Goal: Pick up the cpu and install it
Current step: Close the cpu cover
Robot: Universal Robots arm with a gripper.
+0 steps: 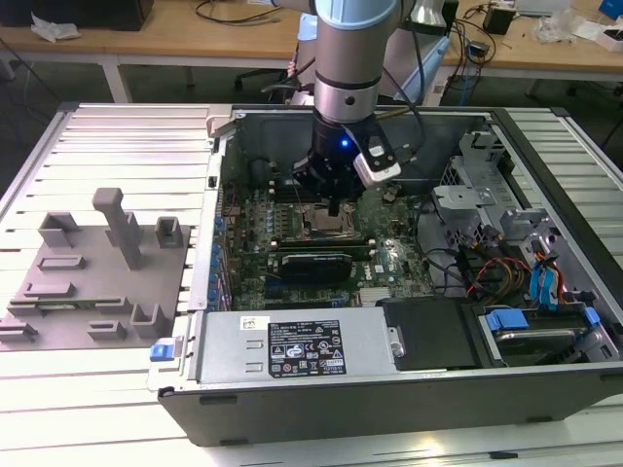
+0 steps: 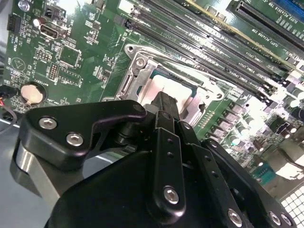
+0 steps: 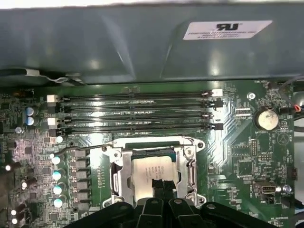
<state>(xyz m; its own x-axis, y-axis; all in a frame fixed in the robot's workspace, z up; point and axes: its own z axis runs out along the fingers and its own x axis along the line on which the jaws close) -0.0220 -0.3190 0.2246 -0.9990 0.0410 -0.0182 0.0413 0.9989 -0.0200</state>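
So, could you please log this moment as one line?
gripper: shut, directly over cpu | cpu: lying in motherboard socket | arm: inside open computer case

Pale satin-metal cpu point(image 3: 148, 166); bright steel socket frame point(image 3: 118, 179); matt black end effector point(image 3: 162, 183)

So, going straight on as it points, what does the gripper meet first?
The cpu, lying in the motherboard socket: the gripper points at its pale top. Whether they already touch, I cannot tell.

Silver-white cpu point(image 3: 153, 167), green motherboard point(image 3: 240, 142), grey fixture point(image 1: 88, 287)
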